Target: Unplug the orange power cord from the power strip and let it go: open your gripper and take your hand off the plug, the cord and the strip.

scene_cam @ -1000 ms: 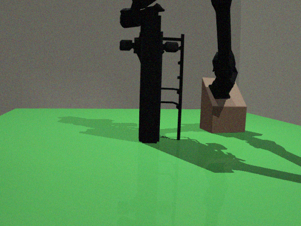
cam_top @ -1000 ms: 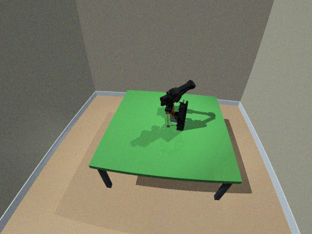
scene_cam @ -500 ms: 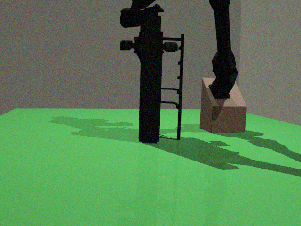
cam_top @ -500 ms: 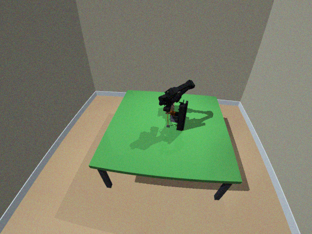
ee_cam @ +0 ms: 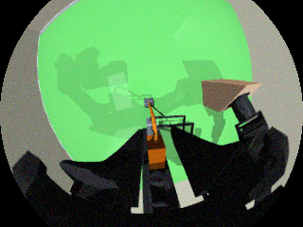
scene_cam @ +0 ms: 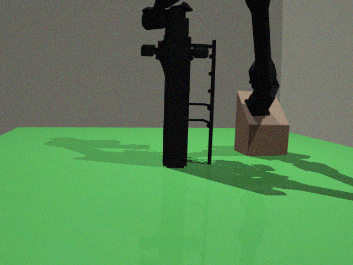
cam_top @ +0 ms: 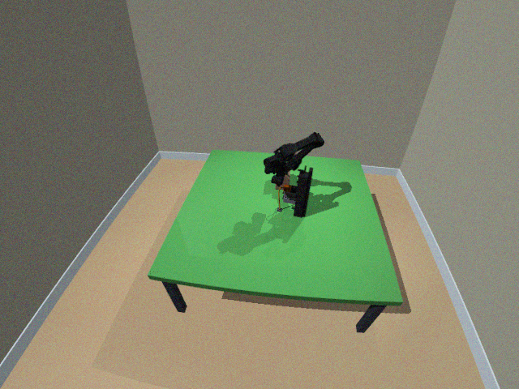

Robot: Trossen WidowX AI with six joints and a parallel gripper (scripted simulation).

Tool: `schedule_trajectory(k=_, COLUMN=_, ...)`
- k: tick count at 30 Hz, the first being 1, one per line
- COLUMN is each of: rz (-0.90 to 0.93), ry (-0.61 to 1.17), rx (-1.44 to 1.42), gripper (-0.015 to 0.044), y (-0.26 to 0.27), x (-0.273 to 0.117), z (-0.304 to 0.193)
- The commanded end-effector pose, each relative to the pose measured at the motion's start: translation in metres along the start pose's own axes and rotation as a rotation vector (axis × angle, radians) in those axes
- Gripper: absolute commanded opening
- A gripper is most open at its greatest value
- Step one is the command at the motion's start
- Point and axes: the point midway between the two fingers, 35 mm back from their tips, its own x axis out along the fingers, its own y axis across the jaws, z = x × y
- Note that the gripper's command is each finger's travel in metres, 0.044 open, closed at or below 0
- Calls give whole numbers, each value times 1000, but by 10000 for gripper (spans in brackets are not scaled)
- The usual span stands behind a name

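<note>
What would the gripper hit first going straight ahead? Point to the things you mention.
Probably the orange cord (cam_top: 279,198) (ee_cam: 152,118), which runs forward from the plug (cam_top: 286,186) (ee_cam: 156,155). The grey piece (cam_top: 289,198) (ee_cam: 149,125) beside it may be as near; depth is unclear.

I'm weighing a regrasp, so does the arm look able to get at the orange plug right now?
Probably yes: the orange plug lies between the end effector's parted fingers, with nothing visible in between.

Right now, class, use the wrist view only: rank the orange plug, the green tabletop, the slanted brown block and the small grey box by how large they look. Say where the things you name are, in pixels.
1. green tabletop (cam_top: 327,259) (scene_cam: 85,213) (ee_cam: 156,38)
2. slanted brown block (cam_top: 286,180) (scene_cam: 267,139) (ee_cam: 220,93)
3. orange plug (cam_top: 287,186) (ee_cam: 156,156)
4. small grey box (cam_top: 279,209) (ee_cam: 149,102)
</note>
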Motion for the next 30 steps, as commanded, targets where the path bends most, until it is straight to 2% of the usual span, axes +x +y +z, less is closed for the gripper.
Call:
schedule_trajectory(k=1, rz=2, ry=5, rx=10, gripper=160, y=0, x=-1, z=-3)
schedule_trajectory(k=30, rz=2, ry=7, rx=11, gripper=160, y=0, x=0, z=-41)
